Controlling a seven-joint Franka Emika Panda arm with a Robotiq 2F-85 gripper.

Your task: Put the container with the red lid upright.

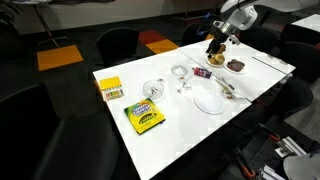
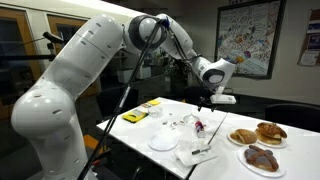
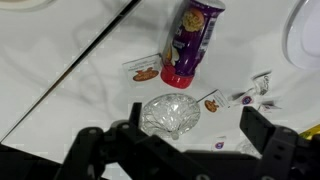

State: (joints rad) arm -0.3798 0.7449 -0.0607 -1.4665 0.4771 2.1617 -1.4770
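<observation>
**Open end effector hovering over the toppled red-lidded container**

The end effector [image 3: 172,128] is hanging above the white surface [image 3: 60,95] with its jaws spread wide, gripping nothing. Just beyond it in the wrist view a small clear glass vessel [image 3: 170,113] is sitting. Past that, the container with the red lid [image 3: 190,35] appears to be lying on its side, with the red lid [image 3: 176,74] pointing back toward the glass. Small wrappers [image 3: 145,70] are lying beside it.

The container is looking light, rigid and smooth-sided, probably plastic, so a nudge is likely to send it rolling or sliding. The labelled body near its middle is offering the best hold, with the jaws closing across its width. The glass is looking fragile and is sitting near the lid, so the approach is calling for care.
</observation>
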